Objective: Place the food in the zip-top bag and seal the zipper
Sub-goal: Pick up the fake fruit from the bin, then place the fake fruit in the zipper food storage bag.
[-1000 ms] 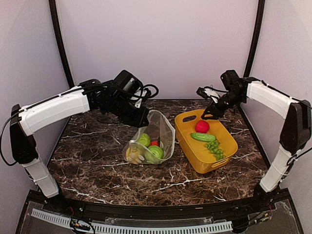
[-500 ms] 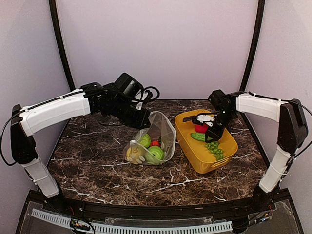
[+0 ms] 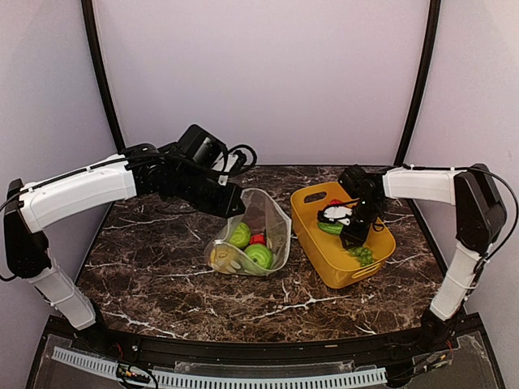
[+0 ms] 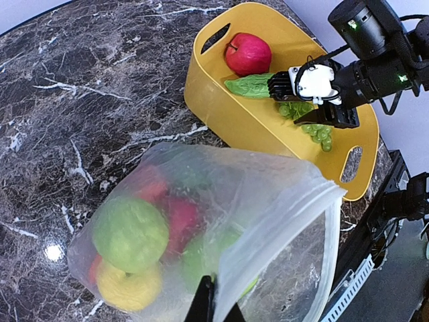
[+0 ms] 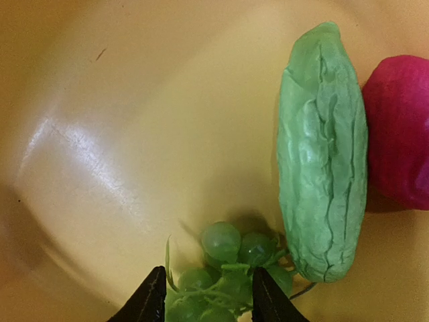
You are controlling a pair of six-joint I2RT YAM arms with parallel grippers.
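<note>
The zip-top bag (image 3: 261, 229) sits just left of centre in the top view, on the dark marble table (image 3: 146, 267). Its mouth is lifted and gaping towards the yellow basket (image 3: 323, 261), which stands just beside it on the right. A green apple (image 4: 131, 231), a lemon (image 4: 127, 287) and something red lie in the bag's low end. My left gripper (image 4: 213, 303) has its jaws pinched flat on the bag's upper rim and holds the mouth up.

Three pieces remain in the basket: the grapes (image 5: 226, 267), the cucumber (image 5: 324, 154) touching them, and a red fruit (image 5: 401, 131) against the cucumber's far side. My right gripper (image 5: 208, 274) is down in the basket with its jaws about half apart, one on each side of the grape bunch. I cannot tell whether they are pressing on it yet.

I judge the grapes to be the risky part. The bunch is lumpy and loose, so a grip on only the outer berries could slip on the way up, or drag the cucumber along. The bag hangs from a single pinch, so its free lip could fold over. If the right arm knocks that soft rim, the mouth may collapse or the food already inside may roll out.
</note>
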